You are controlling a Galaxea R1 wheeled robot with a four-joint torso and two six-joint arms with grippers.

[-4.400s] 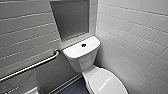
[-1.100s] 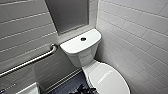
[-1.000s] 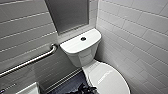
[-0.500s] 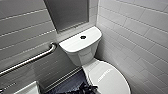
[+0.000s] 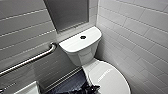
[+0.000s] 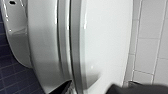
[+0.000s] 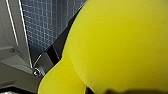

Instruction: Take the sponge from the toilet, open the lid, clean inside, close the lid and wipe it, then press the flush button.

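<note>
The white toilet [image 5: 82, 53] stands in the corner with its lid [image 5: 110, 78] down over the bowl. The dark flush button [image 5: 83, 37] sits in the middle of the tank top. My left gripper [image 5: 90, 88] is at the near left edge of the lid. In the left wrist view, the left gripper [image 6: 92, 88] is open, with one dark fingertip on each side of the lid's [image 6: 105, 42] front rim. My right gripper [image 7: 95, 90] is shut on the yellow sponge [image 7: 117, 45], held above the blue tiled floor.
A steel grab bar [image 5: 30, 60] runs along the left tiled wall. A grey recessed panel [image 5: 67, 13] sits above the tank. The white tiled wall [image 5: 140, 37] stands close on the toilet's right. Dark blue floor [image 5: 70, 83] lies to the left of the bowl.
The camera has come closer and lower to the toilet over the last seconds. In the last second the scene and both grippers stay almost still.
</note>
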